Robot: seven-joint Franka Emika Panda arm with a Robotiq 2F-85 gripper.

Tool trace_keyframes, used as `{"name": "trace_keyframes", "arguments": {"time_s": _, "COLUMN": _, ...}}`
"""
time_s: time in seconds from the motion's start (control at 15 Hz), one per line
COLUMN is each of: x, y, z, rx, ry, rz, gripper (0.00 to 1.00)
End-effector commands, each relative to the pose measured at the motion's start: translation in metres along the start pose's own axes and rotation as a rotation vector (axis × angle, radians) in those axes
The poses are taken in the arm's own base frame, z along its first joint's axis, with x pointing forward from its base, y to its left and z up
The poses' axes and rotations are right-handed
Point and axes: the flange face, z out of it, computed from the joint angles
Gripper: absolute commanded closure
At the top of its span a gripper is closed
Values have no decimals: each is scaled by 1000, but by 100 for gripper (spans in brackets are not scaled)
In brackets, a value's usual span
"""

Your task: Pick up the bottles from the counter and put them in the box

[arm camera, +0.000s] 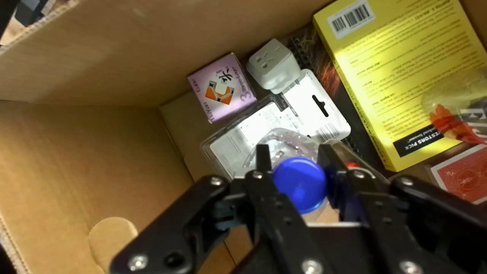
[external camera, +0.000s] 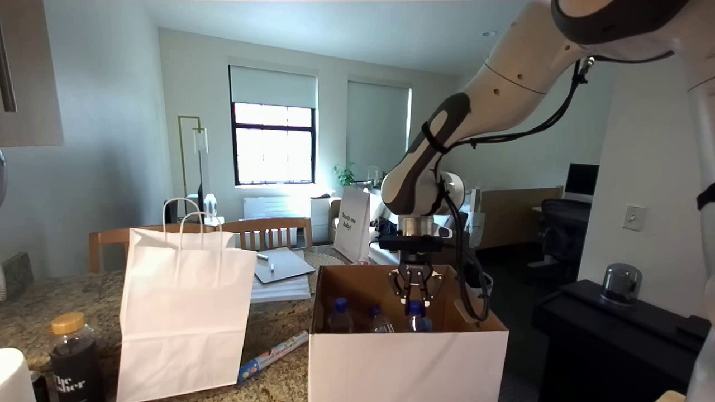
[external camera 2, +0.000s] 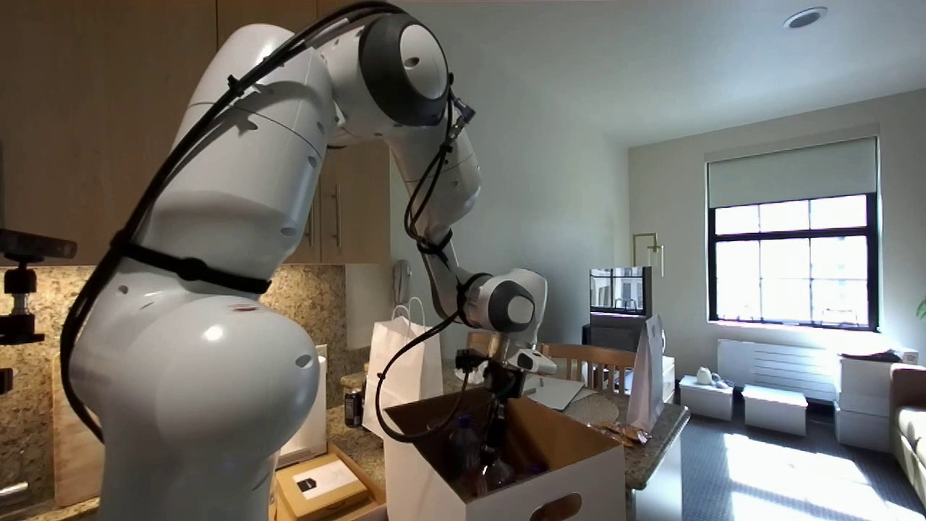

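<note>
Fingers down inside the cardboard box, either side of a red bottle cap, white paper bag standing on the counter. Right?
Not quite: the wrist view shows the bottle cap is blue, not red. The rest stands: fingers down inside the cardboard box, either side of that cap, white paper bag on the counter.

Daylight bleaches the window [external camera: 274,153] and streaks the floor [external camera 2: 767,467].

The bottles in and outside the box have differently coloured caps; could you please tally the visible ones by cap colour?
Blue-capped bottles, inside the box: 3
Orange-capped bottle, outside it: 1
Total visible: 4
</note>
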Motion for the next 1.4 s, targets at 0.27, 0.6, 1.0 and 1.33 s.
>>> {"name": "trace_keyframes", "arguments": {"time_s": 0.27, "x": 25, "y": 7, "z": 27, "rx": 65, "ry": -50, "rz": 206, "gripper": 85}}
{"name": "trace_keyframes", "arguments": {"time_s": 0.6, "x": 45, "y": 23, "z": 19, "rx": 77, "ry": -44, "rz": 302, "gripper": 39}}
{"name": "trace_keyframes", "arguments": {"time_s": 1.0, "x": 30, "y": 21, "z": 5, "rx": 78, "ry": -14, "rz": 292, "gripper": 2}}
{"name": "trace_keyframes", "arguments": {"time_s": 1.33, "x": -14, "y": 24, "z": -33, "rx": 112, "ry": 54, "rz": 202, "gripper": 0}}
